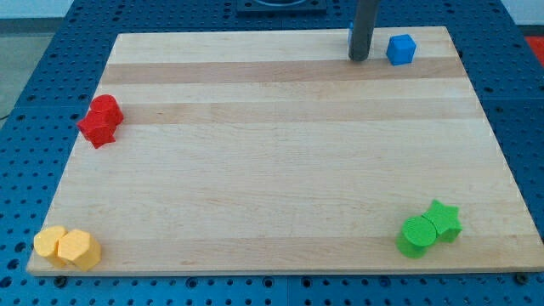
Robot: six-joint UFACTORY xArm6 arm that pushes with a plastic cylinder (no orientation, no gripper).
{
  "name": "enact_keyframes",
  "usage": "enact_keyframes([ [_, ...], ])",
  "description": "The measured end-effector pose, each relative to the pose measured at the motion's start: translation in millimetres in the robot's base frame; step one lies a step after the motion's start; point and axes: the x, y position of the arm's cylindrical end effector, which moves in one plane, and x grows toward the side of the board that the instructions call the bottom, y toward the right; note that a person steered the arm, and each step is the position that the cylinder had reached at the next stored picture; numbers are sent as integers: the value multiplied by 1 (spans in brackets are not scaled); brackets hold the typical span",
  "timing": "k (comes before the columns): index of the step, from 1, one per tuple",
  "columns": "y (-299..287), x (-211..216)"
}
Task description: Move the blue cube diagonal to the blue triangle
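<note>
The blue cube sits near the view's top right edge of the wooden board. My tip rests on the board just left of the cube, a small gap apart. A sliver of another blue block, likely the blue triangle, shows at the rod's left edge, mostly hidden behind the rod.
Two red blocks lie touching at the view's left. Two yellow blocks lie at the bottom left corner. A green cylinder and a green star lie touching at the bottom right. A blue perforated table surrounds the board.
</note>
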Motion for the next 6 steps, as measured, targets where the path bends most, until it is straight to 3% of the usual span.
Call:
enact_keyframes([
  [2,16,-39],
  [4,45,1],
  [5,29,35],
  [6,27,17],
])
